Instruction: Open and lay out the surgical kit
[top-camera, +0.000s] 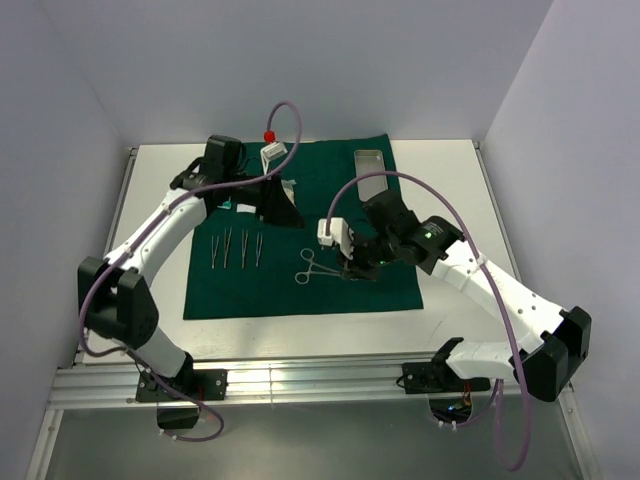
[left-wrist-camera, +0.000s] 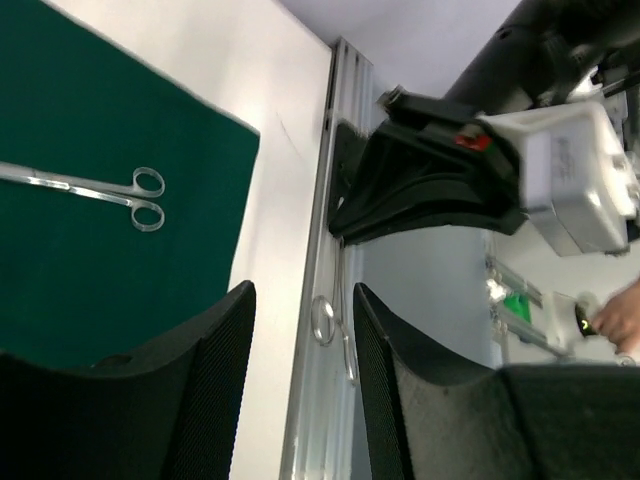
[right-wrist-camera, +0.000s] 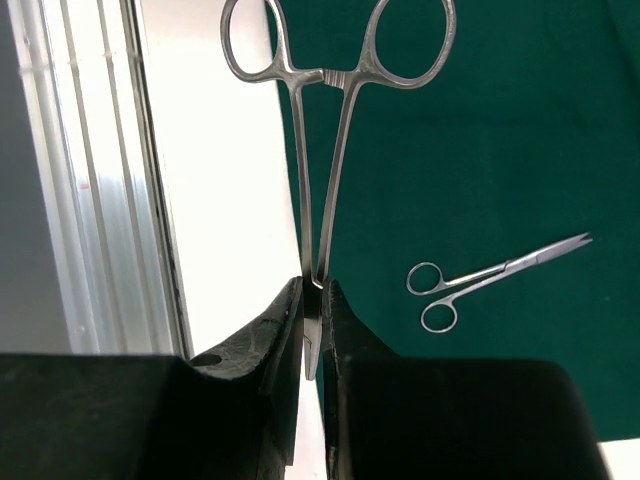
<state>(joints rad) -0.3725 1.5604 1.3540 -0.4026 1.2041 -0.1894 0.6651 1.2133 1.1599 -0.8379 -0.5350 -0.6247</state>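
The dark green cloth (top-camera: 330, 290) lies spread flat on the table. At its far right corner stands the small steel tray (top-camera: 371, 170). Pale packets (top-camera: 245, 207) lie near the far left corner. Four slim steel instruments (top-camera: 243, 248) lie side by side at the left. My right gripper (top-camera: 352, 268) (right-wrist-camera: 314, 285) is shut on the tip end of a ring-handled clamp (right-wrist-camera: 335, 150) (top-camera: 312, 266) over the cloth's middle. Scissors (right-wrist-camera: 490, 280) (left-wrist-camera: 130, 195) rest on the cloth. My left gripper (top-camera: 283, 212) (left-wrist-camera: 303, 290) hangs open and empty above the cloth's far left part.
A white connector with a red cap (top-camera: 272, 148) sits on the left arm's cable by the cloth's far edge. An aluminium rail (top-camera: 300, 380) runs along the table's near edge. Grey walls close in on the left, the right and the back.
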